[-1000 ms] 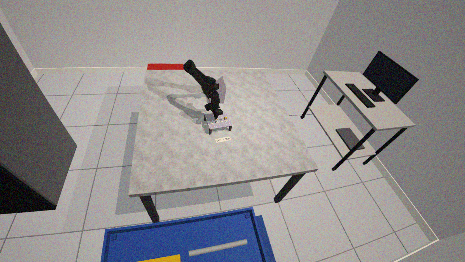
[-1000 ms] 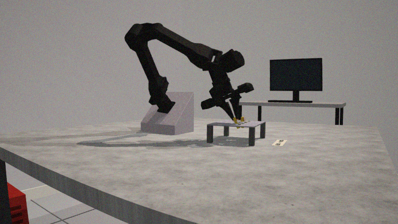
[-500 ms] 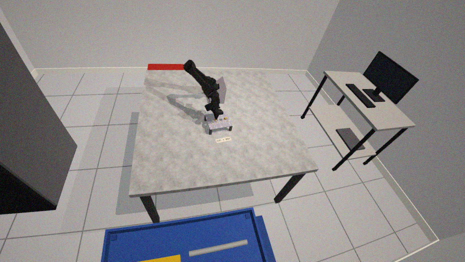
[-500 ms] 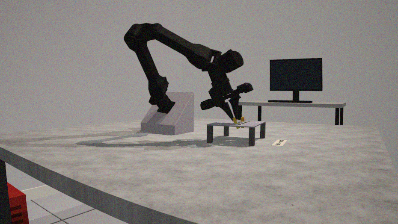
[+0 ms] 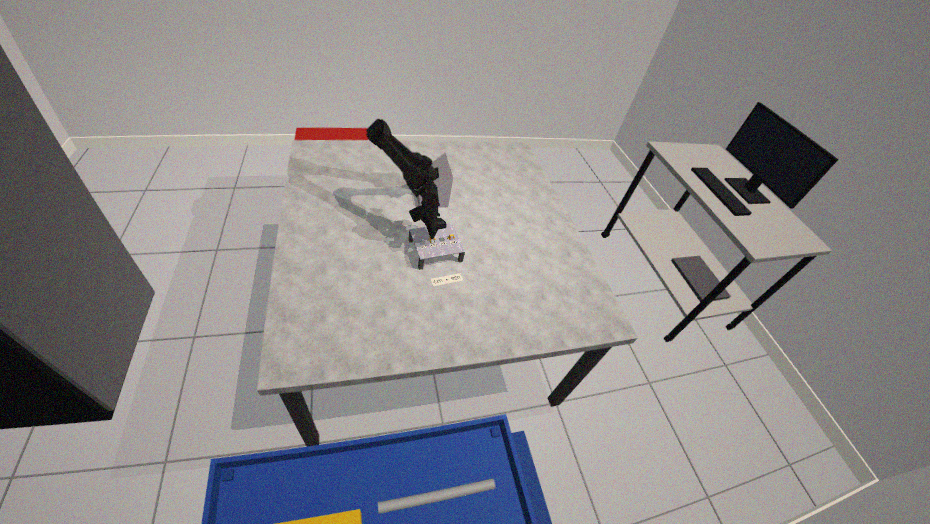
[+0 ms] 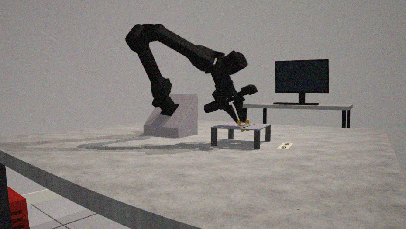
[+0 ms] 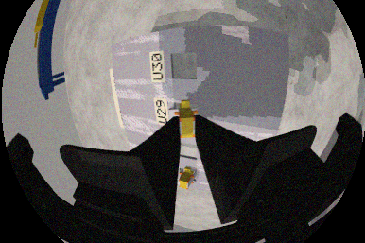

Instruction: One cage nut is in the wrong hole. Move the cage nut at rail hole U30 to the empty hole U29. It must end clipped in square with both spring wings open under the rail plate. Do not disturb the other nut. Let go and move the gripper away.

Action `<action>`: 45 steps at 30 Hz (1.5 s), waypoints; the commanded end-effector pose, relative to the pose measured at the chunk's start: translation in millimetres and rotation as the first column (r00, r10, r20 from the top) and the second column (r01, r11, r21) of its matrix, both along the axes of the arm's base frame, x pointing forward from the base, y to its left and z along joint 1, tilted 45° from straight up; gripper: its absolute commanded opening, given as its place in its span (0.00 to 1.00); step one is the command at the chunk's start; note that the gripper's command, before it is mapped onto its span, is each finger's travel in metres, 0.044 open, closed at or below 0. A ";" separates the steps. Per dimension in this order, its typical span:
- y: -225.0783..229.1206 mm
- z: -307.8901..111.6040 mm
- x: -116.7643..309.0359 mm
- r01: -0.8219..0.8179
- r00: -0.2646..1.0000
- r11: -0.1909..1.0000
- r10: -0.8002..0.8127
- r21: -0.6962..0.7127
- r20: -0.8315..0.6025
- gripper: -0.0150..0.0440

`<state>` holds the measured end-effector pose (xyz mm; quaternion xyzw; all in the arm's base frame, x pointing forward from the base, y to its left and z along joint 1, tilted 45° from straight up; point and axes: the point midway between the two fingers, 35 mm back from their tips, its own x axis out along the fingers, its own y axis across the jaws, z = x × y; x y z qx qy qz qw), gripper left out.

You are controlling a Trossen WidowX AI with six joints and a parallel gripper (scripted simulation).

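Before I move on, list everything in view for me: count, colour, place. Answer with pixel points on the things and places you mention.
cage nut in the gripper: one, yellow, beside the U29 label [image 7: 162, 112]
other nut [image 7: 187, 178]: one, yellow, farther along the rail plate
rail plate [image 5: 440, 251] [image 6: 225, 126]: one, pale, on the table [image 5: 438, 326] [image 6: 209, 178]
U30 hole [image 7: 183, 66]: one, grey, beside its label [image 7: 156, 66]
monitor [image 5: 781, 154] [image 6: 301, 76]: one, black, side desk [image 5: 788, 237] [image 6: 329, 106]
blue tray [image 5: 356, 446]: one, floor side
gripper [image 7: 186, 121]: one, black, shut on the first nut
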<state>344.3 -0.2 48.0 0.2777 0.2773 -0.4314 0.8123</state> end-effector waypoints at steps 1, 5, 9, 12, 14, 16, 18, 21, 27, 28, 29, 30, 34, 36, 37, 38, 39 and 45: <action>0.1 -1.2 -1.1 -0.007 1.000 1.000 0.007 0.003 -0.004 0.30; -0.1 -1.3 -1.4 -0.011 1.000 1.000 0.011 0.004 0.000 0.30; -0.2 -1.3 -1.8 -0.015 1.000 1.000 0.015 0.005 0.003 0.30; -0.3 -1.3 -1.9 -0.015 1.000 1.000 0.015 0.005 0.004 0.30; -0.3 -1.3 -2.0 -0.016 1.000 1.000 0.016 0.005 0.005 0.30; -0.4 -1.3 -2.1 -0.017 1.000 1.000 0.017 0.005 0.005 0.30; -0.5 -1.3 -2.3 -0.019 1.000 1.000 0.019 0.006 0.007 0.30; -0.6 -1.3 -2.7 -0.022 1.000 1.000 0.022 0.007 0.010 0.30; -0.9 -1.2 -3.3 -0.027 1.000 1.000 0.027 0.008 0.015 0.30; -0.9 -1.2 -3.3 -0.028 1.000 1.000 0.027 0.008 0.016 0.30; -0.9 -1.2 -3.4 -0.028 0.999 1.000 0.028 0.008 0.016 0.30; -1.0 -1.2 -3.4 -0.028 0.999 1.000 0.028 0.008 0.016 0.30; -1.1 -1.3 -3.7 -0.031 0.999 0.999 0.031 0.009 0.018 0.30; -1.2 -1.3 -4.0 -0.033 0.999 0.999 0.033 0.010 0.021 0.30; -1.3 -1.3 -4.1 -0.034 0.999 0.999 0.034 0.010 0.022 0.30; -1.3 -1.3 -4.2 -0.036 0.999 0.999 0.035 0.010 0.023 0.30; -1.4 -1.3 -4.4 -0.037 0.999 0.999 0.037 0.011 0.024 0.30; -1.6 -1.4 -4.8 -0.040 0.999 0.999 0.040 0.012 0.027 0.30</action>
